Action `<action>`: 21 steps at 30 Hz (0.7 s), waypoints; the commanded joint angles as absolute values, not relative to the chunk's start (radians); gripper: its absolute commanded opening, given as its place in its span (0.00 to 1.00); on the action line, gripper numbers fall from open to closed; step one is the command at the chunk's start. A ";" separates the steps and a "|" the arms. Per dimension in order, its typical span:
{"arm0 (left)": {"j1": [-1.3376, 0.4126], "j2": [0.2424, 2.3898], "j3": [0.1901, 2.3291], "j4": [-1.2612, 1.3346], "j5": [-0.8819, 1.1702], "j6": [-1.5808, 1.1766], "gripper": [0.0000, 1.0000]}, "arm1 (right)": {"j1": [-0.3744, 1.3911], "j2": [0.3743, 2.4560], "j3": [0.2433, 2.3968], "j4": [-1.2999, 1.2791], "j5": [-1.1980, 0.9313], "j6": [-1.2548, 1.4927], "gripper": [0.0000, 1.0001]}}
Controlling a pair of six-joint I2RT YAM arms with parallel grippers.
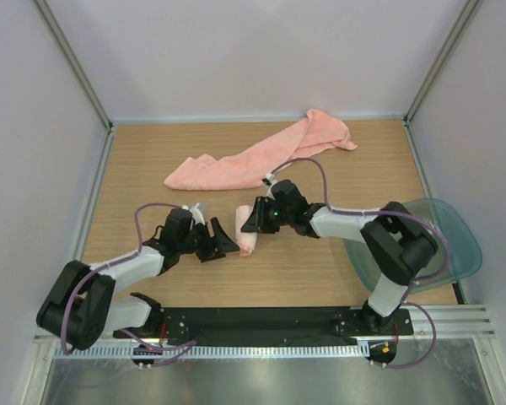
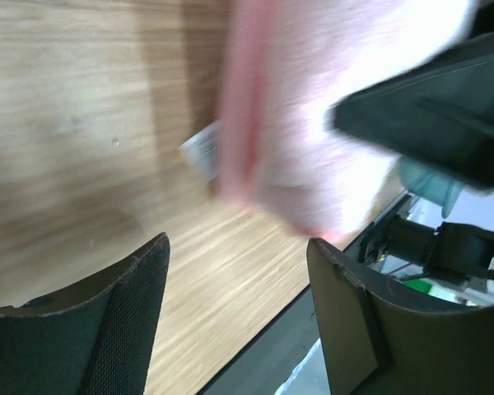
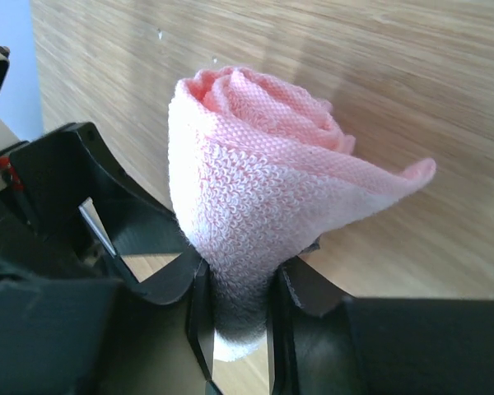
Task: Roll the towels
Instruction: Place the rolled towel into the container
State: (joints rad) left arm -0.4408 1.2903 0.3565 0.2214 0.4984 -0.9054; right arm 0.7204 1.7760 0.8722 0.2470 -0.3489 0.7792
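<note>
Small rolled salmon-pink terry towel (image 3: 255, 181): clamped around its middle between my right jaws, mid wooden tabletop (image 1: 135, 169). My left jaws stand wide, just beside it. Long plain salmon-pink towel (image 1: 261, 156) lies stretched out behind.

Before the long towel (image 1: 253, 157) lies the rolled towel (image 1: 247, 243).

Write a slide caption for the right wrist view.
Right gripper pinching a rolled pink towel, wooden table behind.
</note>
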 commanded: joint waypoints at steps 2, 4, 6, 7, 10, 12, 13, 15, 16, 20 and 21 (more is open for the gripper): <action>-0.439 1.120 0.414 -0.079 0.413 -0.803 0.69 | 0.663 1.507 0.934 -0.104 -0.272 0.596 0.01; -0.439 1.062 0.449 -0.187 0.361 -0.781 0.69 | 0.600 1.366 0.942 -0.271 -0.255 0.559 0.01; -0.442 0.994 0.449 -0.204 0.339 -0.784 0.69 | 0.534 1.277 0.975 -0.474 -0.194 0.505 0.01; -0.442 0.976 0.448 -0.212 0.334 -0.787 0.69 | 0.516 1.212 1.003 -0.562 -0.140 0.483 0.01; -0.440 0.934 0.457 -0.242 0.316 -0.788 0.68 | 0.468 1.135 1.098 -0.840 0.111 0.436 0.01; -0.442 0.928 0.463 -0.258 0.313 -0.792 0.68 | 0.445 1.101 1.140 -0.944 0.258 0.430 0.01; -0.440 0.928 0.469 -0.268 0.314 -0.793 0.67 | 0.422 1.098 1.147 -1.022 0.303 0.431 0.01; -0.442 0.925 0.494 -0.302 0.324 -0.793 0.66 | 0.408 1.103 1.163 -1.121 0.482 0.455 0.01; -0.440 0.917 0.502 -0.316 0.325 -0.793 0.65 | 0.408 1.104 1.169 -1.144 0.532 0.495 0.01; -0.442 0.867 0.564 -0.416 0.310 -0.792 0.65 | 0.405 1.155 1.177 -1.209 0.655 0.545 0.01; -0.442 0.856 0.595 -0.461 0.305 -0.788 0.65 | 0.405 1.196 1.172 -1.210 0.684 0.551 0.01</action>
State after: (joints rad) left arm -0.4408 0.9058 0.5091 -0.3611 0.3157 -0.8036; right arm 0.4061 1.1431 1.1542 -1.0977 0.4862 0.5190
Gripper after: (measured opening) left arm 0.650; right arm 0.292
